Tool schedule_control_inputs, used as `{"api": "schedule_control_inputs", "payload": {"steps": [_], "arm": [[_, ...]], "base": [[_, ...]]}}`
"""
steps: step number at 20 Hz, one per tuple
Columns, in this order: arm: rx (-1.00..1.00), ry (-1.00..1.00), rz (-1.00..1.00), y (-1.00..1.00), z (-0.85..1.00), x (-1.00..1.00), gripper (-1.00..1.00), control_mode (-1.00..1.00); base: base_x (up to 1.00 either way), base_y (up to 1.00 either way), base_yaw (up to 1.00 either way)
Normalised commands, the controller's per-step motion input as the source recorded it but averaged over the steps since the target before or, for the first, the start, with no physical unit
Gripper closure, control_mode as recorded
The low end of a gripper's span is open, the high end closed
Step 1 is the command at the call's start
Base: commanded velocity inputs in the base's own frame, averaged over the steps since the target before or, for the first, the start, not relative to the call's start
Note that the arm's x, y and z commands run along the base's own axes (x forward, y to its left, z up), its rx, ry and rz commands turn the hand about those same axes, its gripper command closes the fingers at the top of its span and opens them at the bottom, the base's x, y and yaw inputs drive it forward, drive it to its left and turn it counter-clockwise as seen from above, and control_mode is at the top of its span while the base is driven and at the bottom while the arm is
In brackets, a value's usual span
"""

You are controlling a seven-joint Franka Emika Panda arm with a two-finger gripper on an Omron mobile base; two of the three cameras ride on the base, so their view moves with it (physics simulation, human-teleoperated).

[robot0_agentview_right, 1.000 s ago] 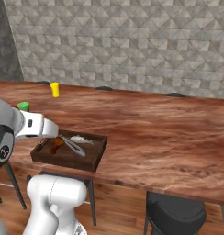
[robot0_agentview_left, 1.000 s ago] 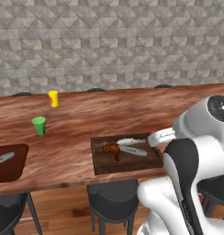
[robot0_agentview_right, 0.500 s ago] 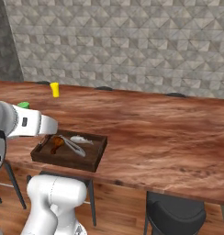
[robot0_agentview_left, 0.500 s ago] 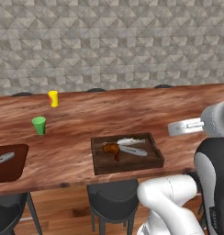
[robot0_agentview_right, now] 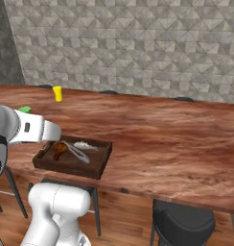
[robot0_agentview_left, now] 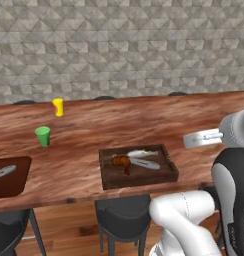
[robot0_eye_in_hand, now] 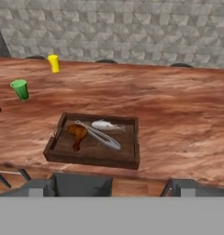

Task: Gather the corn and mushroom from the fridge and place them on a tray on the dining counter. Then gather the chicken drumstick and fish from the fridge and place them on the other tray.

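A dark wooden tray [robot0_agentview_left: 166, 175] [robot0_agentview_right: 102, 161] [robot0_eye_in_hand: 130, 158] sits near the front edge of the dining counter [robot0_agentview_left: 144, 120]. On it lie a brown chicken drumstick [robot0_agentview_left: 122, 162] [robot0_agentview_right: 58, 149] [robot0_eye_in_hand: 77, 133] and a pale silvery fish [robot0_agentview_left: 141, 153] [robot0_agentview_right: 84, 144] [robot0_eye_in_hand: 107, 125], with a long grey shape beside them. My gripper [robot0_eye_in_hand: 113, 188] hangs open and empty, pulled back above the counter's front edge, facing the tray. A second tray [robot0_agentview_left: 14, 182] at the far left holds a grey elongated thing. Corn and mushroom are out of view.
A green cup [robot0_agentview_left: 42, 136] [robot0_eye_in_hand: 20, 89] and a yellow container [robot0_agentview_left: 57, 107] [robot0_agentview_right: 57, 93] [robot0_eye_in_hand: 53, 63] stand on the counter left of the tray. Dark stools [robot0_agentview_left: 124, 215] [robot0_agentview_right: 183, 223] sit under the front edge. A stone wall runs behind the counter.
My arm has drawn back from over the tray, toward the right in the left base view. Drumstick and fish stay put on the tray. The jaws remain open.
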Motion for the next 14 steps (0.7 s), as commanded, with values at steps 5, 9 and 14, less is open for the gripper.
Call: {"api": "schedule_control_inputs", "payload": {"steps": [5, 9, 14], "arm": [[0.0, 0.0, 0.0, 0.0, 0.0, 0.0, -1.0, 1.0], [0.0, 0.0, 0.0, 0.0, 0.0, 0.0, -1.0, 1.0], [0.0, 0.0, 0.0, 0.0, 0.0, 0.0, -1.0, 1.0]], "base": [[-1.0, 0.06, -0.1], [-1.0, 0.38, -0.11], [-0.66, 1.0, -0.07]]}}
